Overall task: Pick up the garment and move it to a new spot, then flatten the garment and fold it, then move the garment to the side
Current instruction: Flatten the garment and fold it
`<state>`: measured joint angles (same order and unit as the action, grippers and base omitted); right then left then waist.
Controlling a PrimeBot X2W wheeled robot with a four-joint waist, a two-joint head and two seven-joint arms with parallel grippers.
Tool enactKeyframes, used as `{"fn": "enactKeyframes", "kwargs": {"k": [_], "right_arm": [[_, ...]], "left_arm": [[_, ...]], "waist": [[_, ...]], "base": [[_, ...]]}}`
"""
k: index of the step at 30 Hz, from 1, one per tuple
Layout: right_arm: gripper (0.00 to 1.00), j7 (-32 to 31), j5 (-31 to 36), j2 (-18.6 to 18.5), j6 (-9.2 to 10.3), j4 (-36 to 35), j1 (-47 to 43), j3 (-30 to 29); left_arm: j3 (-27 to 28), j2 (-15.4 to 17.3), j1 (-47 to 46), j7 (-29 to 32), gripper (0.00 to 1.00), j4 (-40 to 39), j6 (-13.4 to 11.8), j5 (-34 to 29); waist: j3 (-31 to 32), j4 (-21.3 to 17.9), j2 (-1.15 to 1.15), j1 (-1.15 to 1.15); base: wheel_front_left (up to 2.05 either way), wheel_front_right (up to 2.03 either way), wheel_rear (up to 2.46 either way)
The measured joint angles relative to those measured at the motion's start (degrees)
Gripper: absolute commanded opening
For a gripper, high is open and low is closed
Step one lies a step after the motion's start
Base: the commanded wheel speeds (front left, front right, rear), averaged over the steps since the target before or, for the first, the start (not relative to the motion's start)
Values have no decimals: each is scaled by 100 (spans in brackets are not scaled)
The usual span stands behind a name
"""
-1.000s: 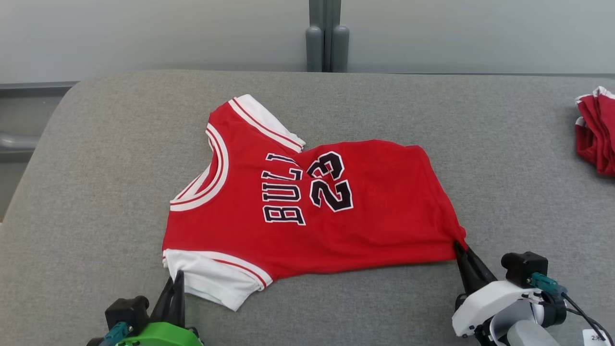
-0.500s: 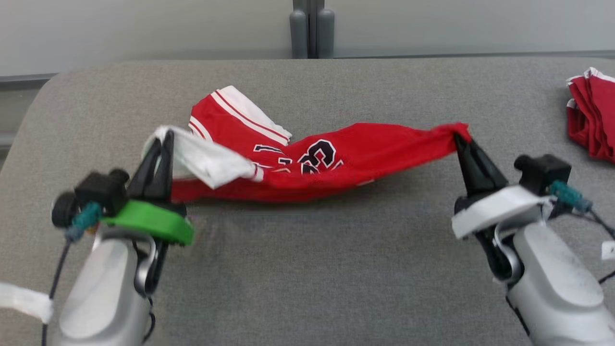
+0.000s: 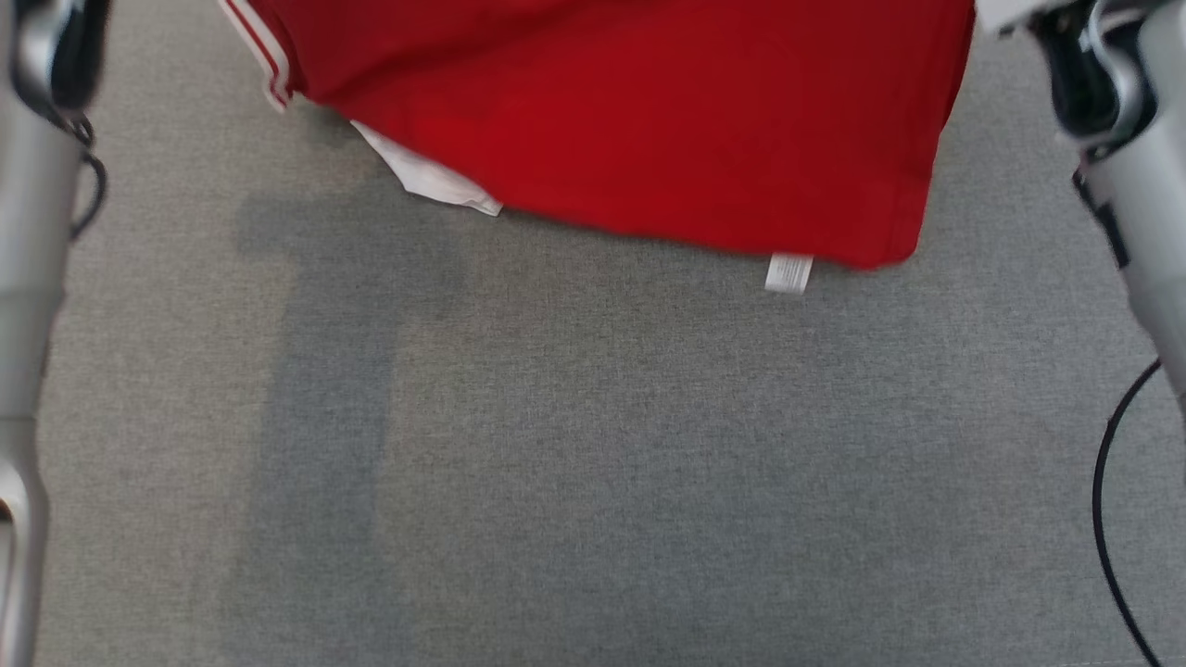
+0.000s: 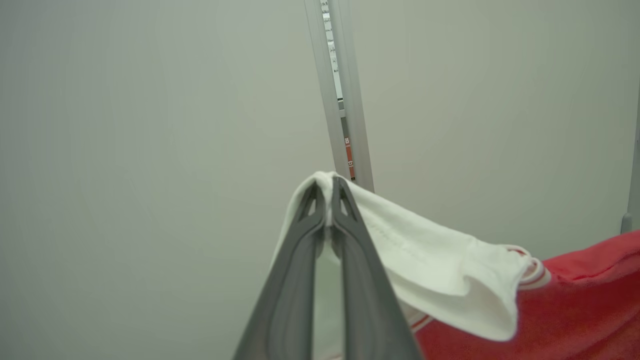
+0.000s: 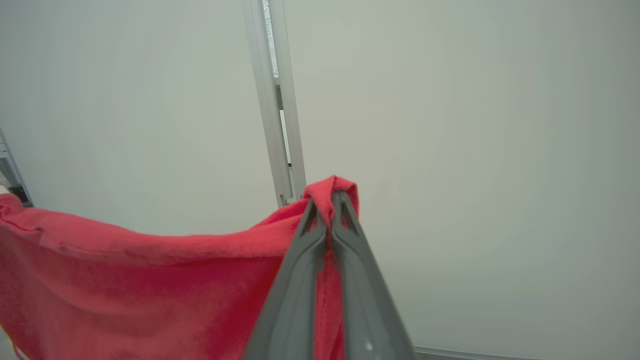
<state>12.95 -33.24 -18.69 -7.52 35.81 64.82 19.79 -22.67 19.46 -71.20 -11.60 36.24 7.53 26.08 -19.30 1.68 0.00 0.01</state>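
Your left gripper point(image 4: 328, 187) is pinched tight on the white sleeve point(image 4: 425, 260) of the garment point(image 3: 630, 120), with the cloth bunched over its tips in the left wrist view. Your right gripper point(image 5: 326, 200) is clamped the same way on a red corner, and a small fold of fabric pokes out above its tips. Between the two the garment hangs as a sheet. Its long axis runs straight across from one gripper to the other, left to right in front of you.

In the head view it drapes at the top, between the left forearm point(image 3: 28, 278) and the right forearm point(image 3: 1135, 213). Its lower edge, with a small white label point(image 3: 788, 273), hangs over the grey padded surface point(image 3: 593, 463), which carries its shadow. You cannot tell from here whether that edge touches the surface.

Neither arm is nearer, since each holds one end. As I judge it, the lay-down depends on you lowering both together, spread along that axis, so the cloth lands flat and does not sag in the middle. The open grey area lies below the hanging edge and toward you.
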Motion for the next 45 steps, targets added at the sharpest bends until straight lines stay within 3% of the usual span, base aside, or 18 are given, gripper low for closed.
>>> {"fn": "enactKeyframes", "kwargs": {"k": [7, 12, 24, 29, 33, 40, 45], "right_arm": [[0, -309, -296, -32, -1, 820, 1917, 11], [0, -377, -416, 20, -1, 1451, 2797, 29], [0, -119, -804, 144, 0, 2216, 3144, 370], [0, 60, -1143, 211, -1, 2080, 2575, 566], [0, 137, -1405, 113, 0, 1770, 1886, 739], [0, 202, -1924, -192, 0, 843, 190, 864], [0, 204, -2049, -320, 0, 48, -1155, 777]], "left_arm": [[-342, 180, -1911, 126, 0, 942, 0, 198], [-523, 102, -2837, 62, 0, 1419, 1, 278], [-880, -88, -3165, -259, 0, 2034, 1, 651], [-722, -125, -2476, -321, 0, 1844, 1, 971], [-300, -105, -1471, -339, 0, 1101, -25, 1014], [435, -123, 1074, -344, 0, -483, -386, 828], [812, -327, 2761, -343, 0, -1503, -633, 669]], "waist": [[-439, -175, 0, 0], [-608, -272, 0, 0], [-819, -289, 0, 0], [-778, -317, 0, -1], [-651, -298, 0, -1], [-294, -219, 0, -2], [-33, -143, 0, -2]], "base": [[0, 0, 0], [0, 0, 0], [0, 0, 0], [0, 0, 0], [0, 0, 0], [0, 0, 0], [0, 0, 0]]}}
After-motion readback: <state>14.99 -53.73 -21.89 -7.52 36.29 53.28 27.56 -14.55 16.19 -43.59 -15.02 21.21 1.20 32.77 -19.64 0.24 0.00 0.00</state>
